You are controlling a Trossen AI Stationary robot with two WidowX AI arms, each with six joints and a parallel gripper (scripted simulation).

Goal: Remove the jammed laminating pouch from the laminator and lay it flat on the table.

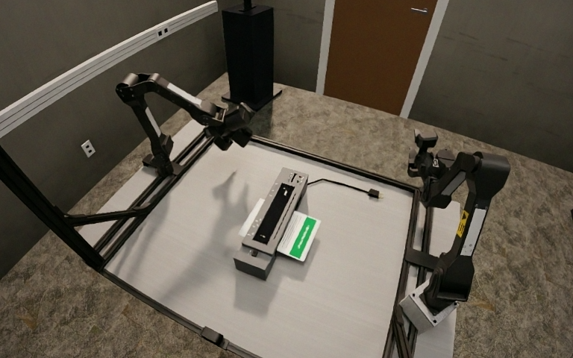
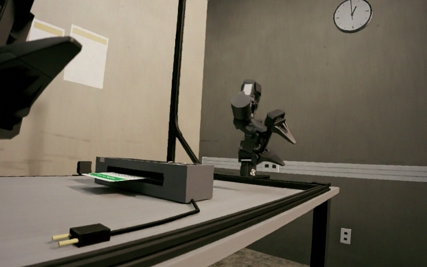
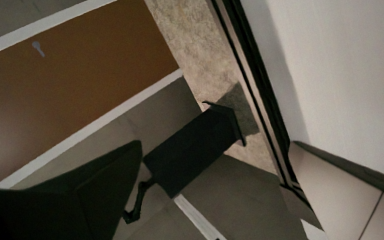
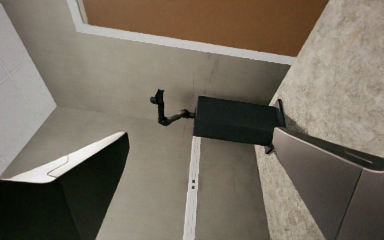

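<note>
The grey laminator (image 1: 272,219) stands upright in the middle of the table; it also shows in the exterior view (image 2: 154,177). The jammed pouch runs through it. Its green-printed end (image 1: 301,235) sticks out on one side, just above the table (image 2: 110,177). A white end (image 1: 252,217) sticks out on the other side. The black power cord (image 1: 338,183) runs from the laminator's far end to a plug (image 1: 374,193). My left gripper (image 1: 234,141) is open and empty above the table's far left corner. My right gripper (image 1: 424,141) is open and empty, raised off the table's right edge.
A black tower (image 1: 248,50) stands on the floor behind the far left corner. Black frame rails (image 1: 415,236) run along the table's edges. The plug (image 2: 83,234) lies near the table's edge. Neither wrist view shows the laminator.
</note>
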